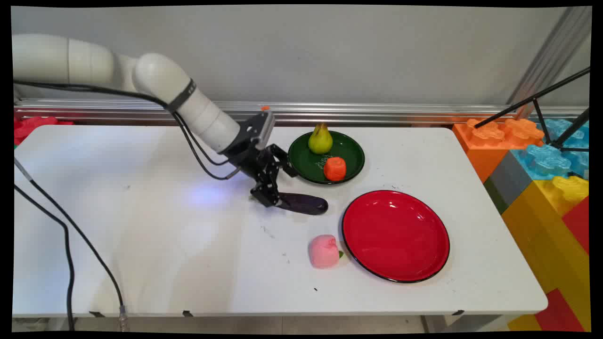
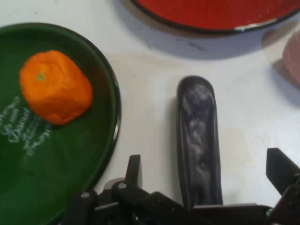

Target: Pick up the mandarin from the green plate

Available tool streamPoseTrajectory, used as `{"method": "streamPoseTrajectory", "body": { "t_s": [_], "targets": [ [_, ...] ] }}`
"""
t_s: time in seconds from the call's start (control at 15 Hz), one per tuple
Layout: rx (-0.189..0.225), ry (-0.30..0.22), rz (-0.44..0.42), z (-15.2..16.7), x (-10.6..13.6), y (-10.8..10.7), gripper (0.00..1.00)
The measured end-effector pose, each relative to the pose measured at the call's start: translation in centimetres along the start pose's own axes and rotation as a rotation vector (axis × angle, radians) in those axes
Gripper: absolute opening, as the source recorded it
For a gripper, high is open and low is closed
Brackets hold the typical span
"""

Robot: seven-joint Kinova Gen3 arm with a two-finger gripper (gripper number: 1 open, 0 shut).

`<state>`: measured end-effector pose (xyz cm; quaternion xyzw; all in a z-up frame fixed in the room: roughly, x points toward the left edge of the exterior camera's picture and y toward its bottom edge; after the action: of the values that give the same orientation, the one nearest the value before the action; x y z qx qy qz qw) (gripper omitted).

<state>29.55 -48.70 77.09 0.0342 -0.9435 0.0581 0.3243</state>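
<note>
A dark purple eggplant lies flat on the white table, between the green plate and the red plate. My gripper is low over the eggplant's left end and open. In the hand view its two fingers stand on either side of the eggplant with a gap on each side. An orange fruit and a green pear rest on the green plate, just right of the gripper.
An empty red plate lies front right. A pink peach sits at its left rim. Large coloured toy bricks and black tripod legs stand off the table's right end. Black cables hang at the left.
</note>
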Motion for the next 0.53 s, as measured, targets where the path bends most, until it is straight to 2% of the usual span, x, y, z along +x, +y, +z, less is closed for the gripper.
{"method": "streamPoseTrajectory", "body": {
  "t_s": [0.33,0.53],
  "targets": [
    [0.054,0.007,-0.070,-4.1,1.7,-0.1,1.00],
    [0.081,-0.011,-0.122,-7.7,2.4,0.8,1.00]
  ]
}}
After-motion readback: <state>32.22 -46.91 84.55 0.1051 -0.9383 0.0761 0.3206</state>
